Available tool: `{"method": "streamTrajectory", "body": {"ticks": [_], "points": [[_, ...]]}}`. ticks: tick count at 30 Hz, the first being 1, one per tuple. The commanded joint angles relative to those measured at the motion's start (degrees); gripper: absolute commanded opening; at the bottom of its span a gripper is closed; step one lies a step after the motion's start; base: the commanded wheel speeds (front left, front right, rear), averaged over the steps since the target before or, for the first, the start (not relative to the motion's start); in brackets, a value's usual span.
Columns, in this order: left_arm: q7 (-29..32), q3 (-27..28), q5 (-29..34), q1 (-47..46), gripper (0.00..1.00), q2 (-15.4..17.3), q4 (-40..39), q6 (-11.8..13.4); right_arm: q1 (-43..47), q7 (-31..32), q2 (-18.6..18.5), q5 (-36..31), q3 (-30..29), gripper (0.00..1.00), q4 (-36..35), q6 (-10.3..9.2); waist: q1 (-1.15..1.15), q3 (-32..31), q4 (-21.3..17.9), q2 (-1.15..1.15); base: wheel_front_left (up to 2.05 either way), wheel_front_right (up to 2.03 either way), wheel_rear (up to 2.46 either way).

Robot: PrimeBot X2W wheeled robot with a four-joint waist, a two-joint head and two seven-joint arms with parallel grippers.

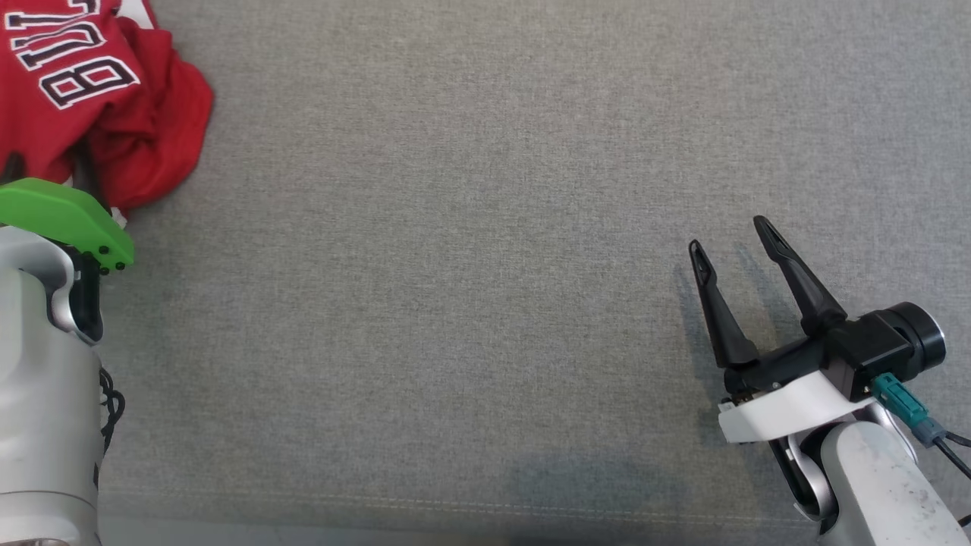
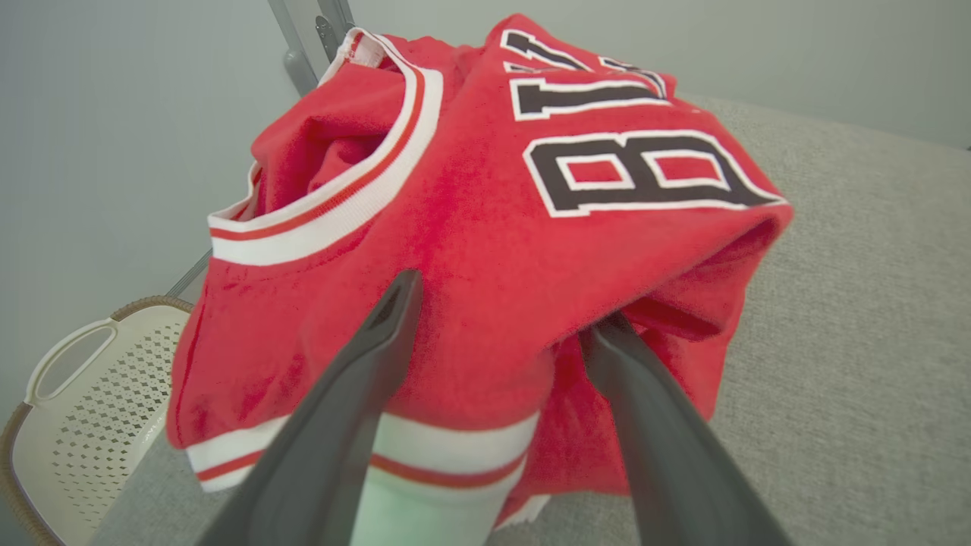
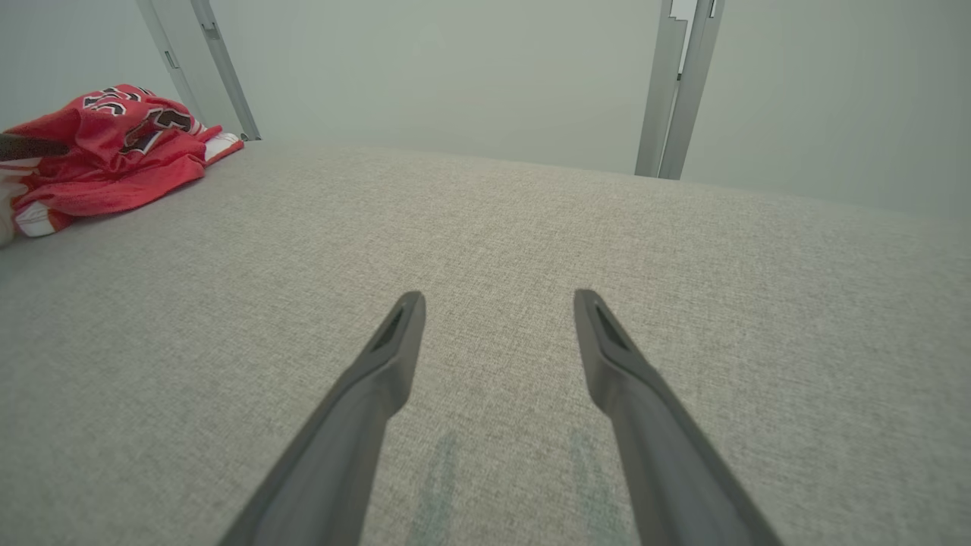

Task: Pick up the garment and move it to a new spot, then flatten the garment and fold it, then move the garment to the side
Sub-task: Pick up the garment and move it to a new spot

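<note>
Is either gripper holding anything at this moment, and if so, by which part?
Nothing is held. The left gripper stands open around a bunched fold of the red jersey; the right gripper is open and empty.

R arm (image 1: 880, 485): pale grey forearm w/ dark specks, white bracket (image 1: 781, 406), black wrist block w/ round black cap (image 1: 922, 337), teal connector (image 1: 899, 402) + thin black cable (image 1: 957, 449). Right jaws = two long tapered dark fingers (image 1: 796, 280) w/ slotted tips. L arm (image 1: 45, 425): silver-grey shell, bright green cover (image 1: 64, 220) w/ small black screws, black cable bundle (image 1: 112, 409) on its side; left jaws same dark grey.
</note>
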Motion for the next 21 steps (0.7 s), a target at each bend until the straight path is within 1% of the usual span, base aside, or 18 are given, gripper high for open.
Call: {"method": "streamTrajectory", "body": {"ticks": [1, 2, 3, 6, 11, 14, 18, 21], "points": [[0.55, 0.33, -0.12, -1.12, 1.0, 0.68, 1.55, 0.75, -0.89, -0.21, 0.01, -0.4, 0.35, 1.0, -0.54, 0.0, -0.02, 2.97, -2.34, 0.65, 0.0, 0.0, 0.0], [1.13, 0.54, -0.51, -1.51, 0.84, 0.84, 2.71, 0.98, -0.91, -0.2, 0.08, -0.37, 0.48, 1.0, -0.62, -0.01, -0.02, 3.13, -2.52, 0.65, 0.0, 0.0, 0.0], [1.27, 0.64, -0.64, -1.92, 0.0, 1.17, 3.64, 1.2, -0.9, -0.2, 0.09, -0.29, 0.59, 1.0, -0.64, -0.01, -0.02, 3.21, -2.67, 0.65, 0.0, 0.0, 0.0], [0.04, 0.84, -0.67, -2.86, 0.0, 2.01, 5.46, 2.0, -0.91, -0.21, 0.26, 0.05, 0.75, 1.0, -0.37, -0.01, -0.02, 3.05, -2.94, 0.65, 0.0, 0.0, 0.0], [-5.92, 1.22, -1.22, -3.74, 0.0, 1.8, 4.65, 1.48, 0.04, -0.21, 1.23, 0.3, -0.6, 1.0, 0.22, 0.0, -0.02, 1.21, -2.26, 0.65, 0.0, 0.0, 0.0], [-8.0, 1.06, -1.36, -3.22, 0.0, 1.87, 3.27, 0.8, 0.67, -0.2, 2.16, 0.61, -0.94, 1.0, 0.56, 0.0, -0.02, -0.84, -1.65, 0.65, 0.0, 0.0, 0.0], [-9.72, 0.87, -1.07, -3.09, 0.0, 3.06, -1.86, -0.06, 1.48, -0.2, 3.7, 1.14, -1.33, 1.0, 1.04, -0.01, -0.02, -3.92, -1.04, 0.65, 0.0, 0.0, 0.0], [-9.9, 0.08, -1.29, -2.84, 0.0, 2.32, -8.2, -0.88, 2.62, -0.21, 4.87, 1.33, -1.85, 1.0, 1.62, 0.0, -0.02, -6.75, -0.61, 0.65, 0.0, 0.0, 0.0]]}}
